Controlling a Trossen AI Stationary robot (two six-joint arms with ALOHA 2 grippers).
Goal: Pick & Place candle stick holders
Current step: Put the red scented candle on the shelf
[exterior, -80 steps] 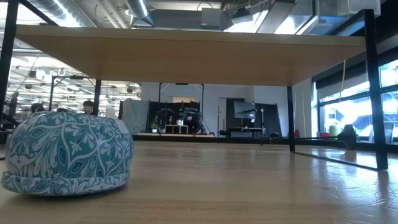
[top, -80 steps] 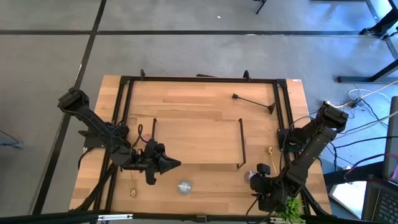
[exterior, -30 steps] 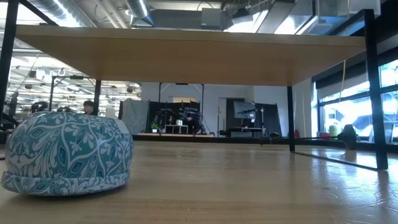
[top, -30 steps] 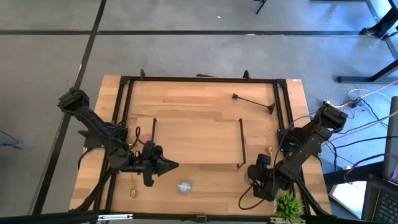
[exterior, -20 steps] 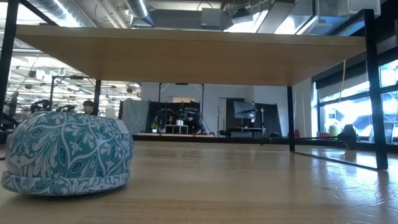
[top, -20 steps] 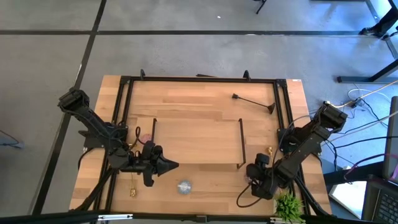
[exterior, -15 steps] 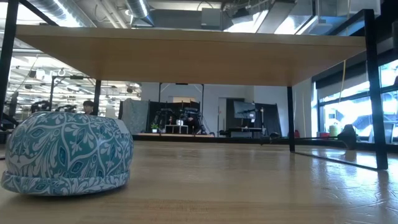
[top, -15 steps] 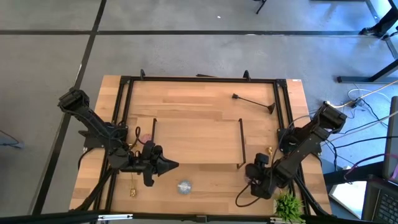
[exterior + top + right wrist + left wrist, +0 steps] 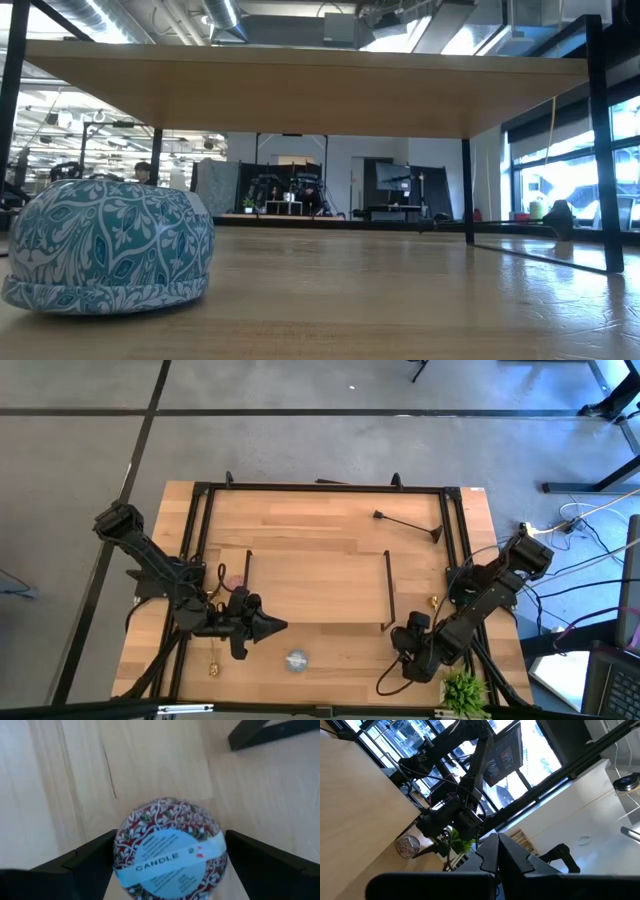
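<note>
Right gripper (image 9: pixel 167 865): fingers spread wide, one either side of a mauve-patterned round holder (image 9: pixel 170 852) with a pale blue "CANDLE" band; contact unclear, apparently a slight gap. Holder sits on the table (image 9: pixel 75 780) between the fingertips. Left gripper (image 9: pixel 283 625): fingers closed, empty, near pale blue round (image 9: pixel 296 659).

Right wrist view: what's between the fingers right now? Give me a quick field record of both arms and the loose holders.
right pincer: open, fingers either side of a round patterned candle holder with a "CANDLE" label, not closed on it
left pincer: shut, empty, near the board's front left
pale blue holder: on the table in front of the board
black stick holder: lying flat, far right
gold stick holder: front left
wooden board: centre
</note>
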